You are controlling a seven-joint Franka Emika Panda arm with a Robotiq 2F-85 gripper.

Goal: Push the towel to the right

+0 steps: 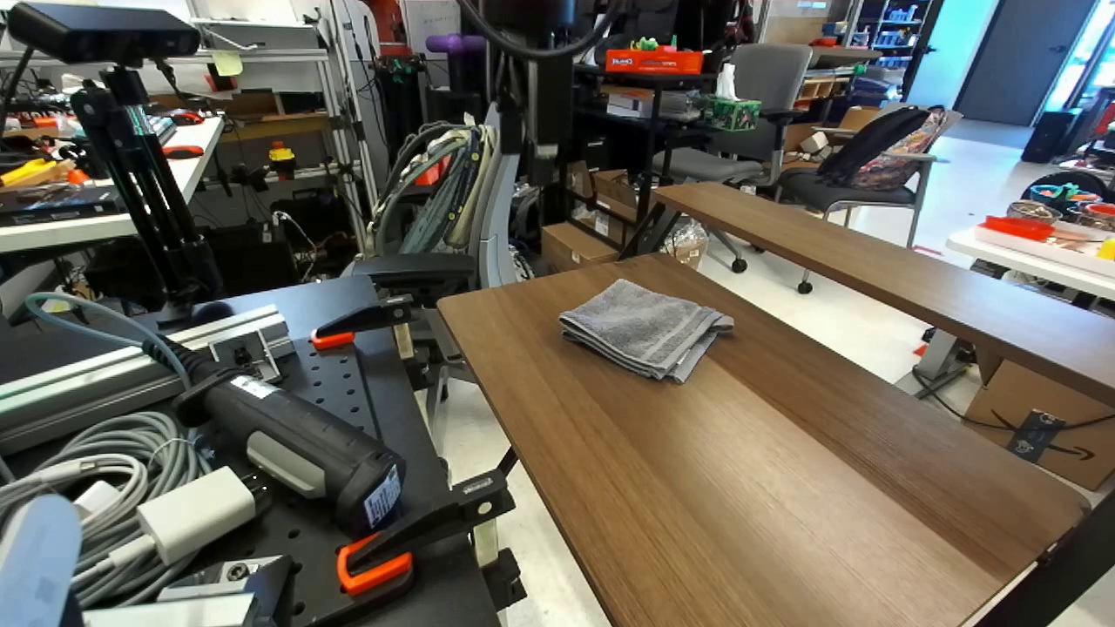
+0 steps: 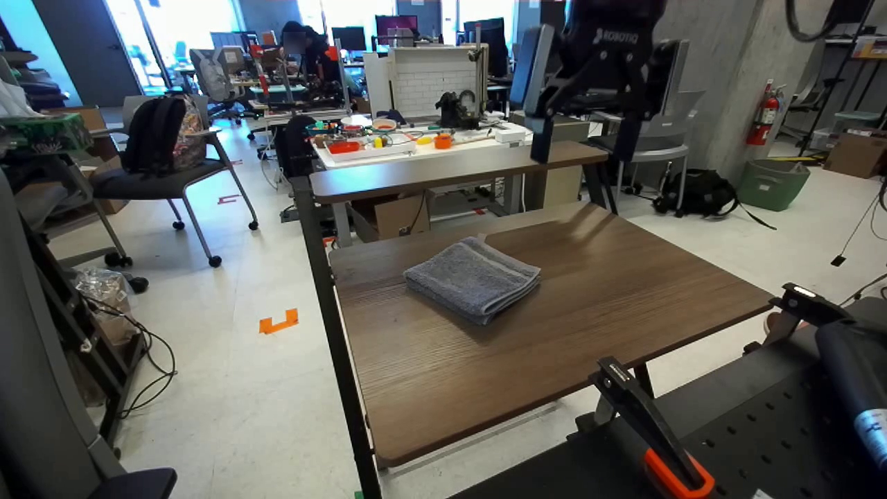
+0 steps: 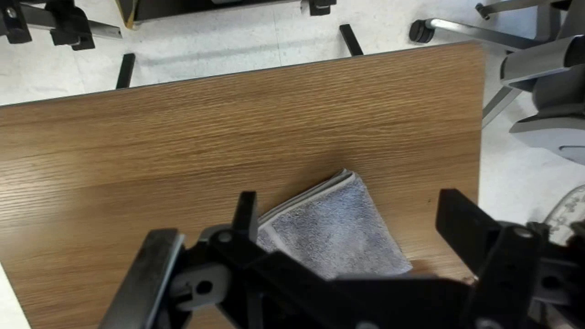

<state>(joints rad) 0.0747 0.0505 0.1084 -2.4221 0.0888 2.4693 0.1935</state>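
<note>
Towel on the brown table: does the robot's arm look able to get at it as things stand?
Probably yes. The gripper hangs open above the table, and in both exterior views nothing lies on the towel or stands against it. It would likely just need to come down.

Gripper (image 2: 585, 141): black, pale ROBOTIQ lettering (image 2: 615, 37), angular linkage (image 2: 610, 66), round screw heads (image 3: 224, 236), blocky black fingertips (image 3: 461, 224), grey holed bracket (image 3: 219, 283). Dark cable loop (image 1: 540, 55).

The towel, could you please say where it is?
In an exterior view, the towel lies left of centre on the brown table, below and left of the gripper.
</note>
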